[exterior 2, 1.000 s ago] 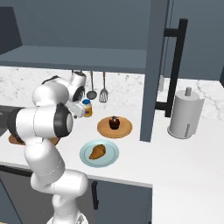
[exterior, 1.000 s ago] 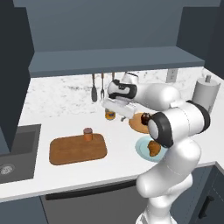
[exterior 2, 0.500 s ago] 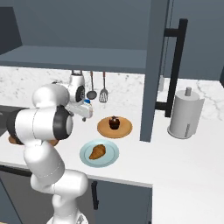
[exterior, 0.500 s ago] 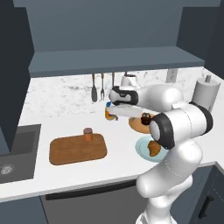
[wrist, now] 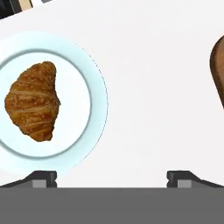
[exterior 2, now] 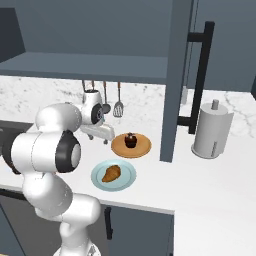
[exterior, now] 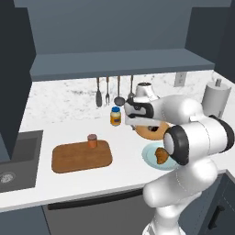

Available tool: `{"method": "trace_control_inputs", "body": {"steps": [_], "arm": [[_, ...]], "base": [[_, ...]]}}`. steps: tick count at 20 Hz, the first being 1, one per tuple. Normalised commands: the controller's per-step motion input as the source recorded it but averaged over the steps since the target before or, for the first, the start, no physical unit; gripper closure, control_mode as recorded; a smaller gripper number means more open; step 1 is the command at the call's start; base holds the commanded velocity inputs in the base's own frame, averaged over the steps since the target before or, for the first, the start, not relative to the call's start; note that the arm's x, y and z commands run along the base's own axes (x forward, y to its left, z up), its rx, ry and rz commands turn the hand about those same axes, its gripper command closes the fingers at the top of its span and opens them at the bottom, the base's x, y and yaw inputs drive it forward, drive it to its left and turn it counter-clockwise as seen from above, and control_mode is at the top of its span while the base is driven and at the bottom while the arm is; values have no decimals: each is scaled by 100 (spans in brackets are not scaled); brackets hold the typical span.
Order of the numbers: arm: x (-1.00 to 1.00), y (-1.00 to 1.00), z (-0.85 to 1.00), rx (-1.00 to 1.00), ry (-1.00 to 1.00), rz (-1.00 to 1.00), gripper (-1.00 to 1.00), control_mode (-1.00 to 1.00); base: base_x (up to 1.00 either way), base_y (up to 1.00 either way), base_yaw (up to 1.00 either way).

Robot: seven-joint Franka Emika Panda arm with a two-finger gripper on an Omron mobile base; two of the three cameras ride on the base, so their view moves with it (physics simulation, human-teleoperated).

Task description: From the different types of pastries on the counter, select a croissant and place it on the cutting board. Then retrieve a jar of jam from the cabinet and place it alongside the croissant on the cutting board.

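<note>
The golden-brown croissant (exterior: 160, 155) (exterior 2: 111, 173) (wrist: 33, 101) lies on a pale blue plate (exterior 2: 126, 179) (wrist: 97, 100) on the white counter (exterior: 124, 167). My gripper (wrist: 112, 179) (exterior: 137, 125) (exterior 2: 104, 139) hangs open above the bare counter beside that plate, with nothing between its fingertips (wrist: 43, 177). On the cutting board (exterior: 73, 158), whose corner (wrist: 218, 65) shows in the hand view, stands the small orange-red jar of jam (exterior: 92, 140). The dark muffin (exterior 2: 130, 140) sits on a tan plate (exterior 2: 144, 148). The slate-blue cabinet ledge (exterior: 119, 62) runs above.
A yellow jar with a blue lid (exterior: 115, 116) stands by the back wall. Utensils (exterior: 108, 92) hang behind it. A paper towel roll (exterior 2: 212, 130) stands at the right, next to a tall dark panel with a handle (exterior 2: 200, 75). A sink (exterior: 13, 160) lies at the left.
My hand has dropped and swung right, from near the yellow jar to above the counter by the croissant's plate. The jaws stayed wide; the jam jar has not moved.
</note>
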Motion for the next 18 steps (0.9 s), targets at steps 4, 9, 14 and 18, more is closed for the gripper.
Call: {"method": "trace_control_inputs", "body": {"steps": [4,9,14,18], "arm": [[-46,-62,0,-5,-3,0,-100,-100],[-47,-51,6,-1,-1,0,-100,-100],[-37,-26,8,0,1,0,-100,-100],[-13,-12,0,0,13,0,-100,-100]], "base": [[0,0,0],[0,0,0],[0,0,0],[0,0,0]]}}
